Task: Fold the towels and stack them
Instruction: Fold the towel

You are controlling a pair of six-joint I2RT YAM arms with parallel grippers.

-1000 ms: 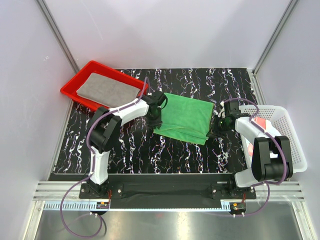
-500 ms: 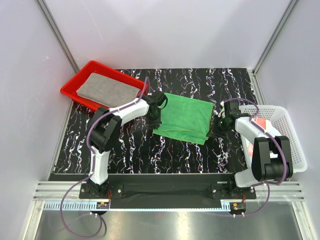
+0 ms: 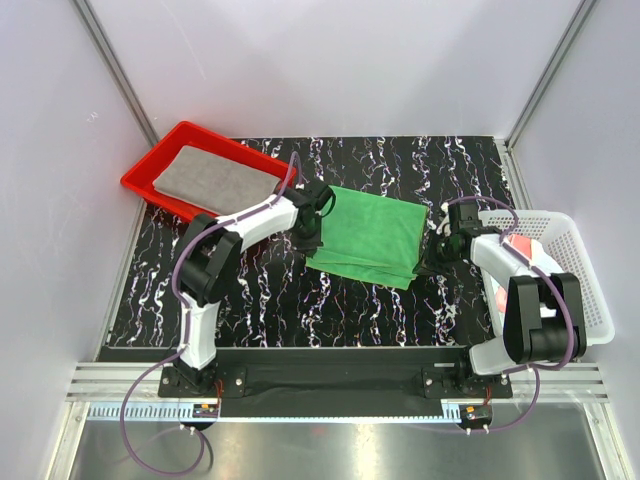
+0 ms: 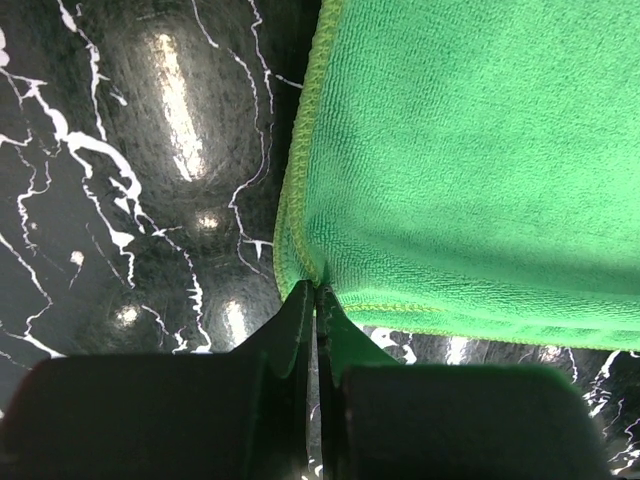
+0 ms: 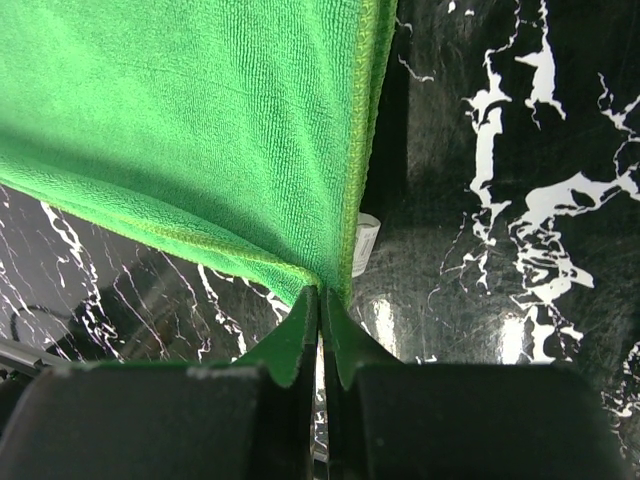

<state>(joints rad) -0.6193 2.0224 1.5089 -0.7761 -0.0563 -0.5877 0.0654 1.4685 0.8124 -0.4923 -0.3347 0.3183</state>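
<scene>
A bright green towel (image 3: 368, 236) lies folded in the middle of the black marbled table, its near edge lifted a little. My left gripper (image 3: 308, 243) is shut on its near-left corner (image 4: 305, 262). My right gripper (image 3: 432, 253) is shut on its near-right corner (image 5: 322, 270), where a small white label (image 5: 366, 243) hangs down. In each wrist view the jaws meet with green cloth pinched at the tips. A grey towel (image 3: 215, 178) lies flat in the red tray (image 3: 142, 172). A salmon-pink towel (image 3: 521, 246) shows partly in the white basket.
The red tray sits at the back left of the table. The white mesh basket (image 3: 585, 290) stands at the right edge, behind my right arm. Grey walls with metal posts close in the table's back and sides.
My left gripper has closed onto the green towel's near-left corner. The right gripper kept its hold, and the towel's near edge shifted very slightly.
</scene>
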